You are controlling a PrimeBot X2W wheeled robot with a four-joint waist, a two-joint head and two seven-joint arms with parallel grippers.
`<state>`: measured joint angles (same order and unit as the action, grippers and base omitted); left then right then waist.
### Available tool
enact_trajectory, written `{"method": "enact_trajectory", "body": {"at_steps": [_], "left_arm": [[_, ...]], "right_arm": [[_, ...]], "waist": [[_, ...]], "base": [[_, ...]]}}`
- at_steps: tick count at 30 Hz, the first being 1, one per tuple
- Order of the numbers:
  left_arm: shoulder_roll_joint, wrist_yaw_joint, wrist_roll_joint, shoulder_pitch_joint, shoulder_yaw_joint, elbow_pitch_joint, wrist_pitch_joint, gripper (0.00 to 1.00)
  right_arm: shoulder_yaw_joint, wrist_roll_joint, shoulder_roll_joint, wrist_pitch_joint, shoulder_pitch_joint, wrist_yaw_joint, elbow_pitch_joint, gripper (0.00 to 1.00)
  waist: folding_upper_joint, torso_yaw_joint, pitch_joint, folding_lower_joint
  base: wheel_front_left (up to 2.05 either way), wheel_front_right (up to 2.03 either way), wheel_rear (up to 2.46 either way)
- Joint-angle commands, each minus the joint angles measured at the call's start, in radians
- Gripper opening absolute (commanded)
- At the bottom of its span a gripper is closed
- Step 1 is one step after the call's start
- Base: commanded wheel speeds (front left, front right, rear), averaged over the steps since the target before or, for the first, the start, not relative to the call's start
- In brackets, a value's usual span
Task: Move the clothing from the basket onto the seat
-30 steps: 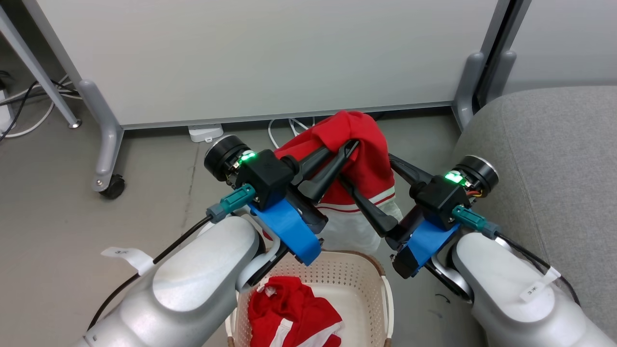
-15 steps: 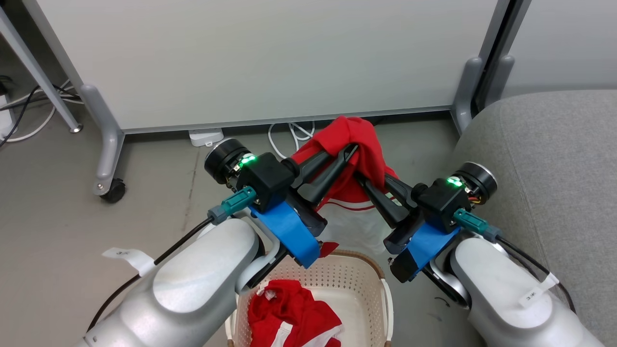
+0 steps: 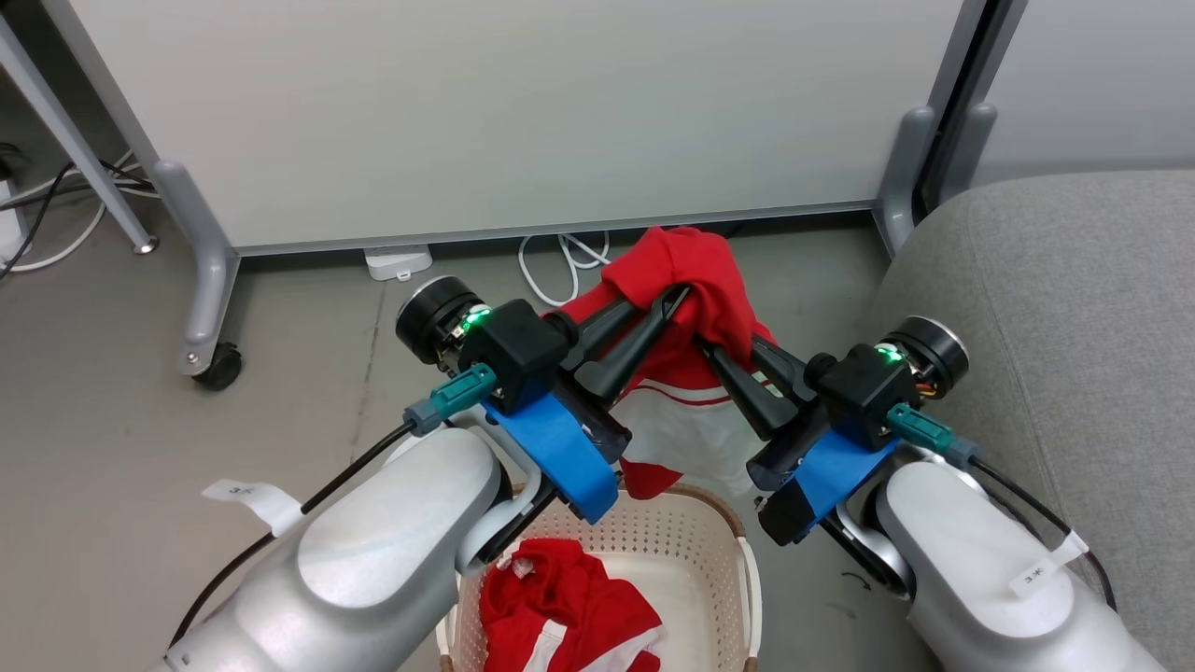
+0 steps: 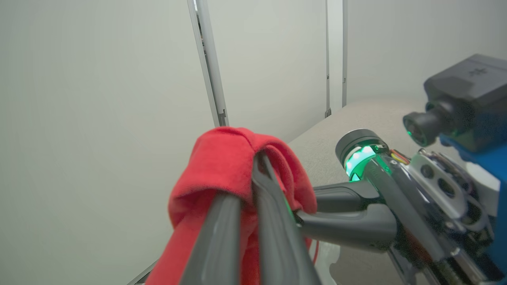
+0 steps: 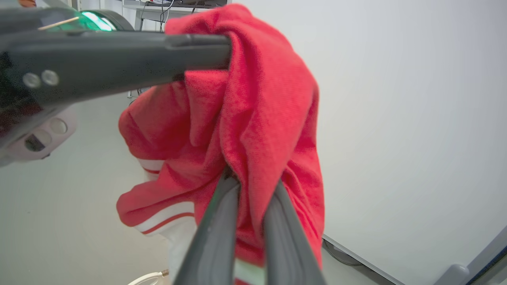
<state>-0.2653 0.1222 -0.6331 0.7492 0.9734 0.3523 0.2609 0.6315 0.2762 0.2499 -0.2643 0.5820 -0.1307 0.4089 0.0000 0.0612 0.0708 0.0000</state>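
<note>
Grey floor with a white partition panel at 12 o'clock and loose cables at its foot.

1. Left hand: fingers drawn almost together, pinching a fold of the first garment.
2. Right hand: fingers likewise close-set with red fabric nipped between them. It reaches in from 4 o'clock, its tips buried in the same garment.
3. First garment: bright red with white stripes. It hangs in the air from both hands, its lower edge dangling just above the far rim of the basket.
4. Basket: at 6 o'clock of the hands. The second garment lies bunched inside.
5. Seat: light grey, at 3 o'clock, well apart from the lifted piece.

Status, as judged: one garment is out of the basket but neither is on the seat yet. What remains is to carry the first towards 3 o'clock, release it, then do the second.
</note>
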Motion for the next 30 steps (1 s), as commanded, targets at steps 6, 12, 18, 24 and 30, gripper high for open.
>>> {"method": "enact_trajectory", "body": {"at_steps": [6, 12, 18, 24, 30], "left_arm": [[0.002, -0.01, -0.009, -0.015, 0.003, 0.009, -0.001, 1.0], [-0.007, -0.017, -0.011, -0.025, 0.0, 0.009, 0.0, 1.0], [-0.019, -0.027, -0.001, -0.027, -0.008, 0.001, 0.002, 1.0], [-0.028, -0.038, 0.01, -0.035, -0.013, -0.012, 0.003, 1.0], [-0.035, -0.05, 0.025, -0.05, -0.02, -0.028, 0.004, 1.0]], "right_arm": [[-0.056, -0.007, -0.011, 0.0, -0.025, 0.0, -0.014, 0.0], [-0.138, -0.026, -0.017, 0.0, -0.047, 0.0, -0.03, 0.0], [-0.217, -0.047, -0.02, 0.0, -0.069, 0.0, -0.048, 0.0], [-0.294, -0.074, -0.031, 0.0, -0.099, 0.0, -0.072, 0.0], [-0.362, -0.091, -0.044, 0.0, -0.131, 0.0, -0.102, 0.0]], "waist": [[0.0, 0.002, 0.008, 0.0], [0.0, 0.001, 0.025, 0.0], [0.0, -0.021, 0.053, 0.0], [0.0, -0.08, 0.079, 0.0], [0.0, -0.162, 0.111, 0.0]], "base": [[0.0, 0.0, 0.0], [0.0, 0.0, 0.0], [0.0, 0.0, 0.0], [0.0, 0.0, 0.0], [0.0, 0.0, 0.0]]}}
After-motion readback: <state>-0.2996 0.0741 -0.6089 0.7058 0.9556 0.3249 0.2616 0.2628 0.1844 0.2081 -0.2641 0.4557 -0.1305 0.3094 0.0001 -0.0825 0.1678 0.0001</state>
